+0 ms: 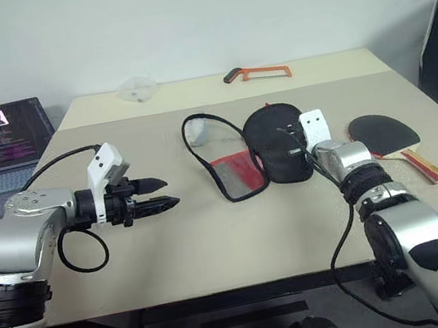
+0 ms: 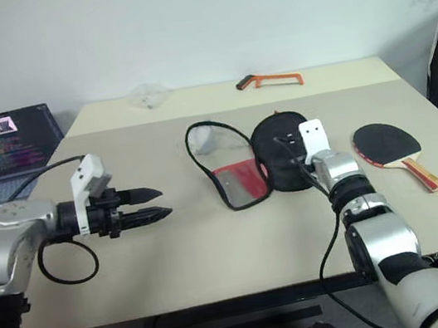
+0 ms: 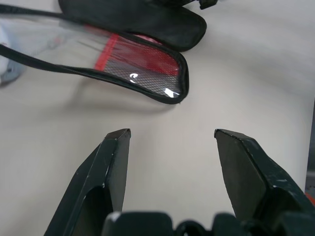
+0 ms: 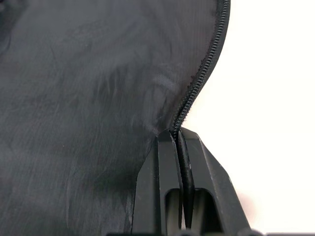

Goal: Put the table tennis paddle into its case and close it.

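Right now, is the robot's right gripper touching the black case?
Touching. The right wrist view shows the right gripper with its jaws pinched shut on the zipper edge of the case.

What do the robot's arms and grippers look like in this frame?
Both arms have silver-grey shells with black joints. Each wrist carries a white block, with a black cable looping back along the forearm. The left gripper and the right gripper each have two black fingers, tapered toward the tips.

No readable text is found; lines on the laptop screen (image 1: 2, 133) are too small to be read.
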You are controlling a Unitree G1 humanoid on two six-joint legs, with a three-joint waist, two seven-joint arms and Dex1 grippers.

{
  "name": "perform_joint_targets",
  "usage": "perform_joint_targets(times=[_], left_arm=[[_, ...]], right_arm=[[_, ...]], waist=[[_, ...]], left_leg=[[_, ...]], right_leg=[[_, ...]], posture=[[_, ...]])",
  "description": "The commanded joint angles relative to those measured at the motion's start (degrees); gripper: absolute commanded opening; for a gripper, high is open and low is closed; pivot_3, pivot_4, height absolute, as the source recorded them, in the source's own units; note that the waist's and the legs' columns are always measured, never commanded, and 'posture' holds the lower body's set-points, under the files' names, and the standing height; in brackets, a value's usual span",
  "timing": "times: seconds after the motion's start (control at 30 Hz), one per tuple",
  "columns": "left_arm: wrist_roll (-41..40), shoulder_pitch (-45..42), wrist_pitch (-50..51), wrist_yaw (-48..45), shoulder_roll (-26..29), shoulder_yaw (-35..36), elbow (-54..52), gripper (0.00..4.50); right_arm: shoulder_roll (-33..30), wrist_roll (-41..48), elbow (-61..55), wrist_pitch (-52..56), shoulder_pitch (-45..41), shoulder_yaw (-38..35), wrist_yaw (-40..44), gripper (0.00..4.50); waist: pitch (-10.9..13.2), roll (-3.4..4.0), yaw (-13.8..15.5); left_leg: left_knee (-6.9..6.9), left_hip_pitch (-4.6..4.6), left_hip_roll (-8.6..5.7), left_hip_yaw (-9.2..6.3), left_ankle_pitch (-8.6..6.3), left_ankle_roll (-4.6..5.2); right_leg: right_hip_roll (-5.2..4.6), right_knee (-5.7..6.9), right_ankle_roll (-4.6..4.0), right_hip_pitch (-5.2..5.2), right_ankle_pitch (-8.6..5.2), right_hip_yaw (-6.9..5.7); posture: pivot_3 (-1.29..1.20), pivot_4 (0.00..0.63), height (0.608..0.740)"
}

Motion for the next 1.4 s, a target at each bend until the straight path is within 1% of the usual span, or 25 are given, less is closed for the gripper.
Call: perform_joint_targets(times=[0.03, 0.27, 0.53, 0.63, 0.67, 0.7, 0.87, 0.93, 0.97, 1.0, 1.03, 1.2, 1.3, 1.4], left_arm=[[-0.3, -0.7, -0.6, -0.2, 0.7, 0.6, -0.5, 2.98], [-0.3, -0.4, -0.7, 0.7, 0.7, 0.8, -0.9, 2.98], [-0.9, 1.1, -0.2, 1.4, 1.3, 1.8, -2.2, 2.98], [-1.3, 1.6, 0.0, 1.5, 1.5, 2.1, -2.5, 2.98], [-1.3, 1.6, 0.0, 1.5, 1.5, 2.1, -2.5, 2.98], [-1.3, 1.6, 0.0, 1.4, 1.6, 2.0, -2.3, 2.98], [-1.3, 1.2, -0.3, 1.2, 1.4, 1.7, -1.9, 2.98], [-1.3, 1.0, -0.4, 0.9, 1.3, 1.5, -1.7, 2.98], [-1.3, 0.9, -0.4, 0.8, 1.3, 1.5, -1.6, 2.98], [-1.3, 0.7, -0.5, 0.7, 1.3, 1.4, -1.3, 2.98], [-1.2, 0.6, -0.6, 0.6, 1.3, 1.3, -1.1, 2.98], [-0.8, -0.1, -1.1, -0.1, 1.0, 0.8, -0.1, 2.98], [-0.3, -1.6, -1.5, -0.5, 0.2, -0.4, 1.0, 2.98], [-0.1, -2.6, -2.0, -0.9, -0.1, -1.1, 1.9, 2.98]], right_arm=[[-1.2, -1.7, 4.2, -5.8, -3.3, 0.7, 2.4, 0.03], [-1.3, -3.6, 10.2, -12.4, -6.0, 0.8, 3.7, 0.03], [-0.4, -4.4, 11.9, -13.3, -7.3, 0.4, 4.9, 0.03], [-0.2, -3.7, 11.6, -13.2, -7.7, -0.5, 5.7, 0.58], [-0.2, -3.7, 11.4, -12.9, -7.9, -0.5, 6.3, 0.88], [-0.2, -3.6, 11.2, -12.6, -8.1, -0.6, 6.8, 1.27], [-1.1, -2.8, 9.4, -11.3, -9.2, -1.3, 10.5, 2.90], [-2.2, -2.1, 7.3, -10.1, -9.8, -1.7, 13.6, 3.65], [-2.9, -1.7, 5.9, -9.4, -10.0, -1.8, 15.3, 3.91], [-3.7, -1.2, 3.9, -8.8, -9.9, -1.9, 17.4, 4.27], [-4.6, -0.5, 1.8, -8.0, -9.6, -1.9, 19.6, 4.39], [-9.5, 1.9, -8.2, -1.8, -6.6, -1.5, 27.6, 4.39], [-16.2, 1.5, -13.4, 2.4, -4.1, -0.5, 33.0, 4.39], [-21.7, 0.6, -14.7, 4.2, -2.3, 0.2, 35.8, 4.39]], waist=[[0.0, 0.00, 0.0], [0.0, 0.00, -0.1], [0.0, 0.00, -0.1], [0.0, 0.00, -0.1], [0.0, 0.00, 0.0], [0.0, 0.00, 0.0], [0.0, 0.01, -0.1], [0.0, 0.01, 0.0], [0.0, 0.01, 0.0], [0.0, 0.01, 0.0], [0.0, 0.02, 0.0], [0.0, 0.02, 0.2], [0.0, 0.02, 0.4], [0.0, 0.03, 1.0]], left_leg=[[-0.06, 0.00, 0.03, -0.01, 0.00, 0.00], [-0.12, -0.10, 0.08, 0.03, 0.00, -0.02], [-0.12, -0.08, 0.08, 0.01, 0.03, -0.06], [-0.12, -0.08, 0.08, 0.01, 0.03, -0.07], [-0.12, -0.08, 0.08, 0.01, 0.03, -0.07], [-0.12, -0.09, 0.08, 0.01, 0.03, -0.07], [-0.12, -0.08, 0.08, 0.01, 0.03, -0.07], [-0.12, -0.08, 0.08, 0.00, 0.04, -0.07], [-0.12, -0.09, 0.07, 0.00, 0.04, -0.07], [-0.12, -0.09, 0.07, 0.00, 0.04, -0.07], [-0.12, -0.10, 0.06, 0.00, 0.04, -0.07], [-0.12, -0.11, 0.06, -0.02, 0.03, -0.07], [-0.11, -0.11, 0.06, -0.02, 0.03, -0.06], [-0.10, -0.12, 0.01, 0.00, 0.03, -0.06]], right_leg=[[0.00, 0.00, -0.05, -0.02, -0.03, -0.02], [0.00, 0.02, -0.15, -0.19, -0.09, 0.00], [0.01, 0.07, -0.16, -0.19, -0.09, 0.00], [0.01, 0.07, -0.16, -0.19, -0.09, 0.00], [0.01, 0.07, -0.16, -0.19, -0.09, 0.00], [0.01, 0.07, -0.16, -0.19, -0.09, 0.00], [0.01, 0.08, -0.16, -0.19, -0.09, -0.01], [0.01, 0.08, -0.16, -0.19, -0.09, -0.01], [0.01, 0.07, -0.16, -0.19, -0.09, -0.01], [0.01, 0.07, -0.16, -0.19, -0.09, -0.02], [0.01, 0.06, -0.16, -0.19, -0.09, -0.02], [0.01, 0.04, -0.16, -0.19, -0.10, -0.05], [0.01, 0.06, -0.15, -0.19, -0.10, -0.06], [0.01, 0.06, -0.15, -0.19, -0.10, -0.06]], posture=[[0.00, 0.150, 0.740], [0.00, 0.150, 0.740], [0.00, 0.150, 0.740], [0.00, 0.150, 0.740], [0.00, 0.150, 0.740], [0.00, 0.150, 0.740], [0.00, 0.150, 0.740], [0.00, 0.150, 0.740], [0.00, 0.150, 0.740], [0.00, 0.150, 0.740], [0.00, 0.150, 0.740], [0.00, 0.150, 0.740], [0.00, 0.150, 0.740], [0.00, 0.150, 0.740]])
